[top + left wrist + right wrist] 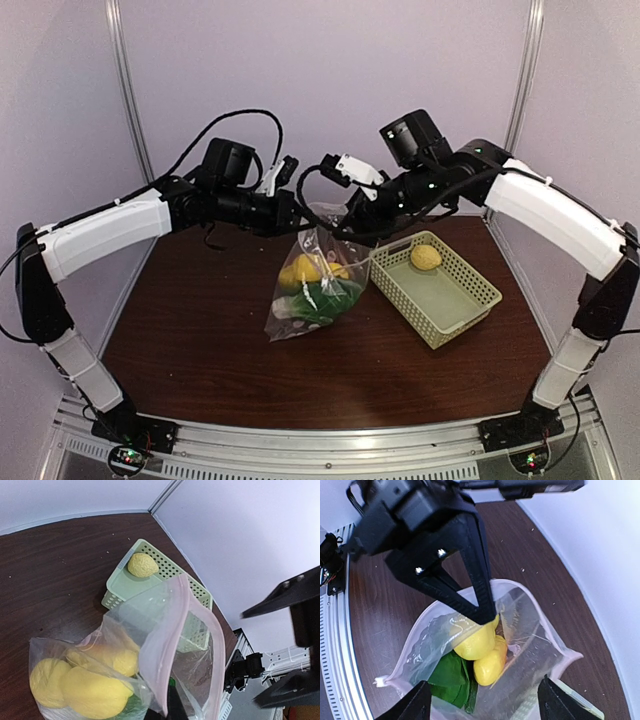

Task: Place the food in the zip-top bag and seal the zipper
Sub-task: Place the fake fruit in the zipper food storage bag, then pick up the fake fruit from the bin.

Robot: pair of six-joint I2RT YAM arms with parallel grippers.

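Observation:
The clear zip-top bag (312, 285) hangs open over the table, its base on the wood. My left gripper (293, 213) is shut on the bag's rim; in the left wrist view one dark finger (175, 706) pinches the pinkish zipper strip (172, 630). Three yellow lemon-like pieces (477, 640) and the green leafy vegetable (449, 677) lie inside the bag. My right gripper (484, 681) is open and empty, right above the bag's mouth (352, 222). A pale bumpy piece (425, 257) lies in the basket, also in the left wrist view (142, 565). A small white tab (379, 682) sits at the mouth's corner.
The pale green lattice basket (450, 300) stands on the table right of the bag, close to it; it also shows in the left wrist view (117, 587). White walls close in the back and both sides. The arm bases stand at the near edge.

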